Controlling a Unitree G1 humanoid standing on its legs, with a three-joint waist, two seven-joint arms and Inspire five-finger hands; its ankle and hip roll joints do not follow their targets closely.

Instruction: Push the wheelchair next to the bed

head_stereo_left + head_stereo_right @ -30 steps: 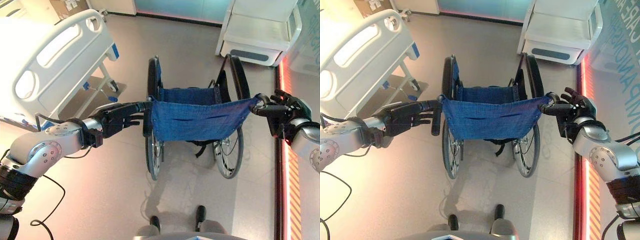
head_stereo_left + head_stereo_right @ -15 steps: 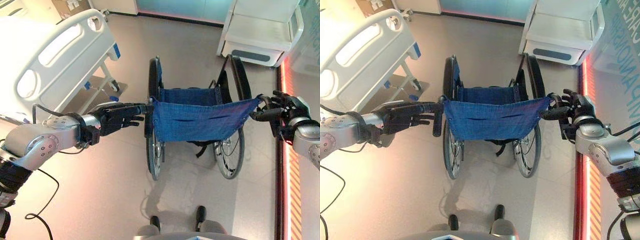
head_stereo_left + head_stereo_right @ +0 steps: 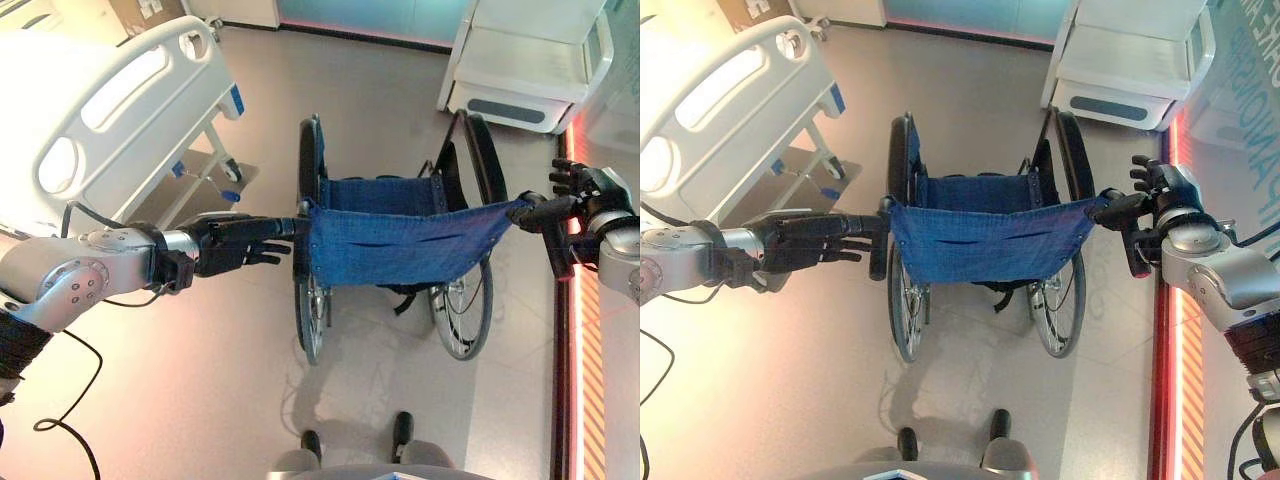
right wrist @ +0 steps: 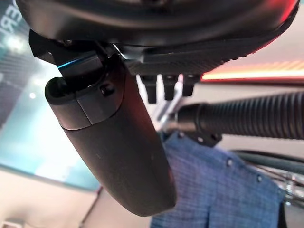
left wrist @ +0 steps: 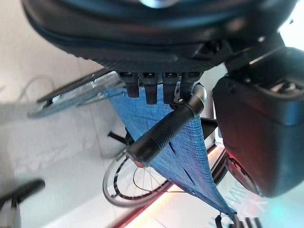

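The bed (image 3: 110, 110) stands ahead of the left hand and off to its outer side, its white footboard turned toward the robot. A white cabinet (image 3: 525, 70) sits ahead of the right hand, well beyond it.

The wheelchair (image 3: 395, 250) is between the two hands, its back toward the robot and its blue sling backrest (image 3: 985, 243) stretched from one hand to the other. It is not beside the bed: open floor (image 3: 200, 380) lies between its left wheel (image 3: 308, 300) and the bed frame.

The left hand (image 3: 235, 243) reaches to the left push handle (image 5: 164, 130). In its wrist view the fingers run out straight over the ribbed grip near its root, the thumb apart to one side; nothing is wrapped round the grip. The right hand (image 3: 1160, 195) sits at the right push handle (image 4: 247, 118); its wrist view shows the fingers straight above that grip and the thumb clear of it, so it too lies against the handle, unclasped.

The frame looks stiff and should roll easily on its big wheels, but the cloth back is soft and would give under a push. The ribbed grips are the places to hold; with open hands the chair may swerve, so even pressure must keep it straight.
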